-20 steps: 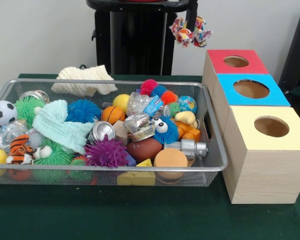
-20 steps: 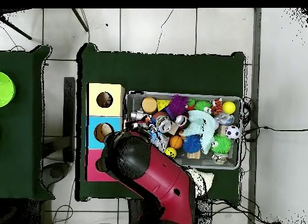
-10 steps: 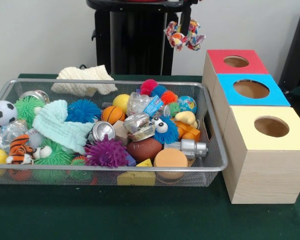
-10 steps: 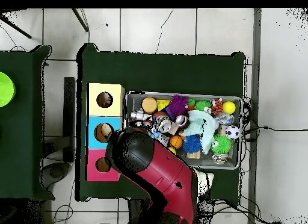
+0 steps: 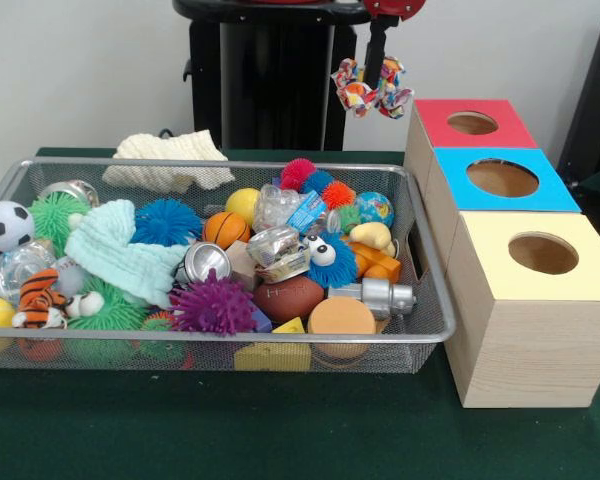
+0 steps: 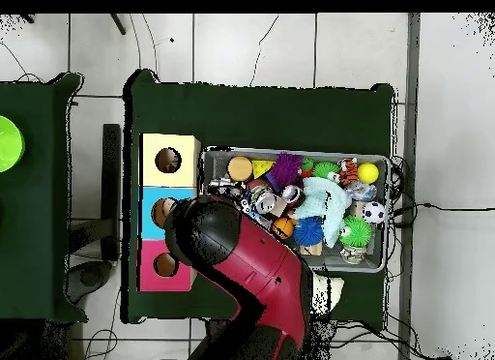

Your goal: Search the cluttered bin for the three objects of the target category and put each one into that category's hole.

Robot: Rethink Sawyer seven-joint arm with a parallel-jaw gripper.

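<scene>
Over the green counter (image 5: 280,440) we see the hand (image 5: 376,72) clenched on a colourful rag toy (image 5: 370,88), raised between bin (image 5: 420,300) and red box (image 5: 470,125).

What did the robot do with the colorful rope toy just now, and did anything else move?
The gripper still holds the colorful rope toy in the air. A second ago it hung nearer the red box; it has now drifted a little toward the bin side and lower. It has not been let go. The toys in the bin and the three boxes stayed put.
</scene>
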